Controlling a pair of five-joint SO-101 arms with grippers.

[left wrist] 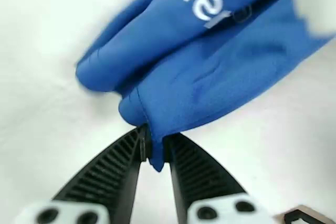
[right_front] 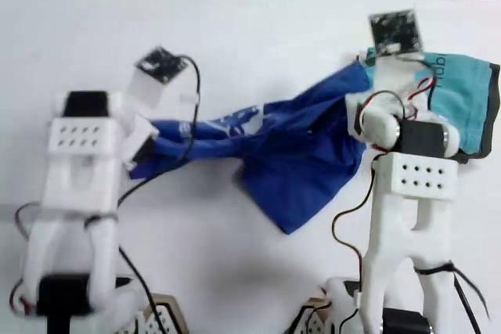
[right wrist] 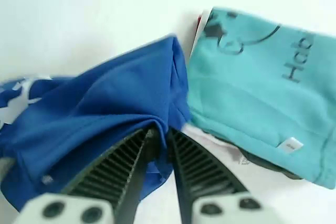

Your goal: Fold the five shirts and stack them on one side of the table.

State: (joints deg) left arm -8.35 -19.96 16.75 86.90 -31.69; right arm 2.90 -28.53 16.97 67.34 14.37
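A blue shirt [right_front: 293, 150] is stretched across the middle of the white table between the two arms. My left gripper [left wrist: 153, 148] is shut on one bunched end of the blue shirt [left wrist: 199, 72], at the left in the high view [right_front: 145, 146]. My right gripper [right wrist: 157, 142] is shut on the other end of the blue shirt [right wrist: 100, 124], at the right in the high view [right_front: 362, 91]. A folded teal shirt [right_front: 462, 99] lies on top of a small stack at the table's right side, seen close beside the right gripper [right wrist: 252, 108].
The white table [right_front: 235, 44] has free room at the back and left. Cables run from both arms. Dark folded layers [right wrist: 262, 161] show under the teal shirt. Arm bases stand at the front edge [right_front: 164, 318].
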